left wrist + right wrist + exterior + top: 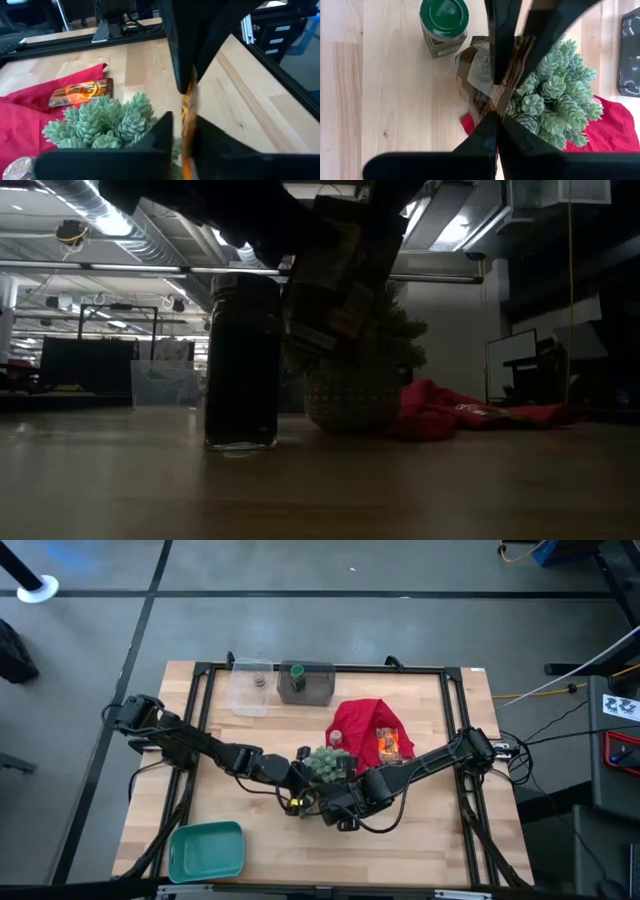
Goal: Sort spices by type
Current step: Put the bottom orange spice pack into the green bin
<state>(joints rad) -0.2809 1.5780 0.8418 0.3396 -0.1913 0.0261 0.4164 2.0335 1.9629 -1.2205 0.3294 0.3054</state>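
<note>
A flat brown-and-orange spice packet (pixel 482 75) hangs in the air between both grippers, just beside the spiky green plant (pixel 325 762). My left gripper (pixel 182 122) and my right gripper (pixel 495 120) are each shut on it. A green-lidded jar (pixel 444 25) stands upright on the table next to them; in the low view this jar (pixel 240 360) stands in front of the plant. Another orange packet (pixel 388 743) lies on the red cloth (pixel 360 720). My left gripper pinches the packet between its two fingers; the packet's edge (pixel 188 112) shows thin and upright between them. The packet is lifted clear of the table (pixel 335 270). My right gripper pinches the packet's other end (pixel 492 107) between its fingertips, coming from the side opposite the left gripper. The packet is crumpled and bent between the two holds.
At the far edge stand a clear container (pixel 250 688) and a dark grey one (pixel 308 685) holding a green-lidded jar. A teal bin (pixel 205 850) sits near the table's near left corner. A black frame (pixel 200 720) runs along the table's edges.
</note>
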